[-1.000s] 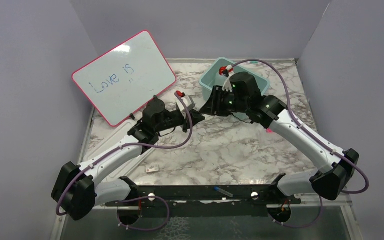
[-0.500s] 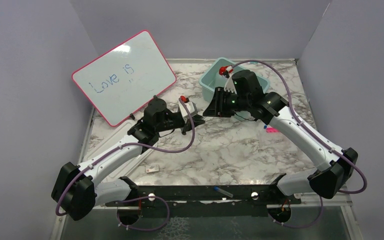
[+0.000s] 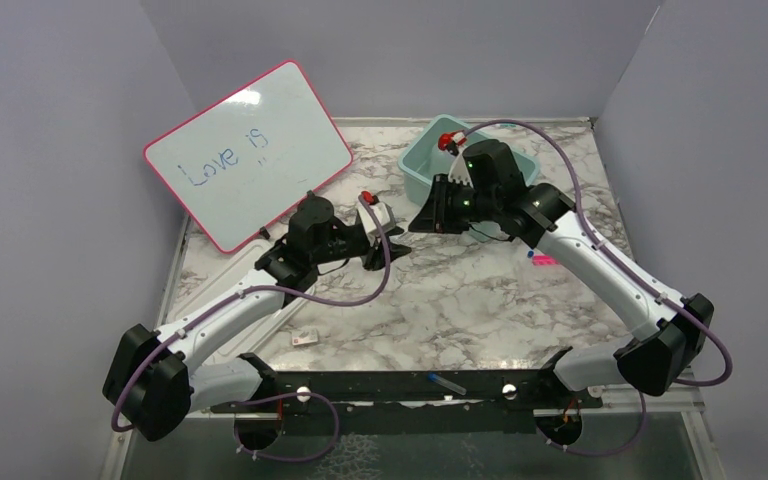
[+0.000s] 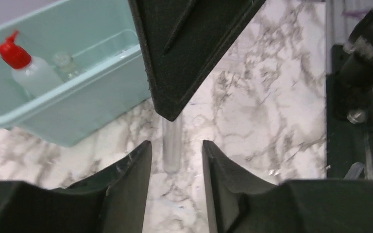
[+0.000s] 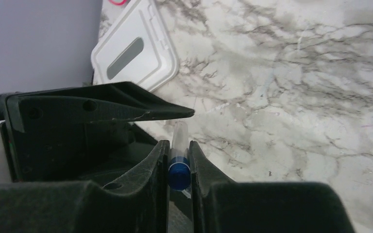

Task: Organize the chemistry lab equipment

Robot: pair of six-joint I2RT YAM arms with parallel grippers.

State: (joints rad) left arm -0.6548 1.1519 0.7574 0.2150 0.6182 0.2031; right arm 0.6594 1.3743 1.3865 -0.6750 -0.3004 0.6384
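- L pincer [image 4: 176, 145]: wrist rolled slightly over the last sec, fingers spread. Clear tube [image 4: 171, 155] sits between the tips, just let go.
- R pincer [image 5: 178, 145]: barely moved, pinching tube at blue-cap end, tip-to-tip w/ L.
- Reads as handover; bin [image 4: 77, 116] just behind R.

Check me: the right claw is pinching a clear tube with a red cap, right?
Not quite. The right claw does pinch a clear tube, but its cap is blue, not red, as the right wrist view shows.
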